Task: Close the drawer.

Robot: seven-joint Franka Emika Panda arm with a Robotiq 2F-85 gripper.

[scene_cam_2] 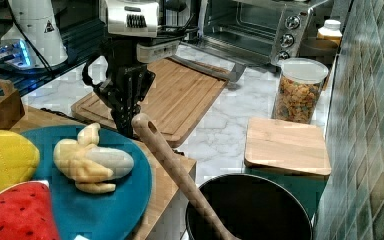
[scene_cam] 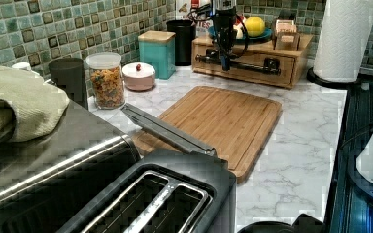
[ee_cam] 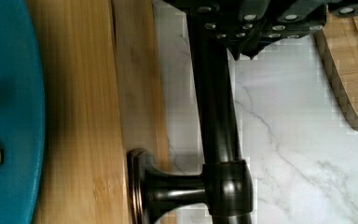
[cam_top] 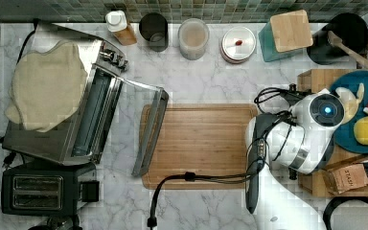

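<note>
So, working from the closest stuff in the left view: there's a black toaster (scene_cam: pixel 165 199) right up front, and next to it the steel toaster oven (scene_cam: pixel 53 165) with a beige cloth (scene_cam: pixel 19 102) dumped on top. Its glass door (scene_cam: pixel 167 131) hangs open, with the far edge over the near corner of the bamboo cutting board (scene_cam: pixel 223 121), which lies flat on the marble counter (scene_cam: pixel 301 145). Further along the tiled wall I can see a jar of colourful cereal (scene_cam: pixel 107 80), a pink lidded dish (scene_cam: pixel 139 76) and a teal canister (scene_cam: pixel 158 53) with a wooden lid, and on the left view's right there's a paper towel roll (scene_cam: pixel 345 39). At the far end sits the wooden box, and the drawer (scene_cam: pixel 252 75) is in its front face. The front looks about flush with the box from here, and in the wrist view I get just a thin dark seam between the front and the box top. The gripper (scene_cam: pixel 225 62) hangs straight down at the drawer's dark bar handle (ee_cam: pixel 216 116). The bar runs right up under it in the wrist view, but I honestly can't tell if the jaws are clamped on it or just sitting around it. On top of the box there's a teal plate (scene_cam_2: pixel 125 200) with a toy banana (scene_cam_2: pixel 92 160) and a lemon (scene_cam: pixel 254 25).
</note>
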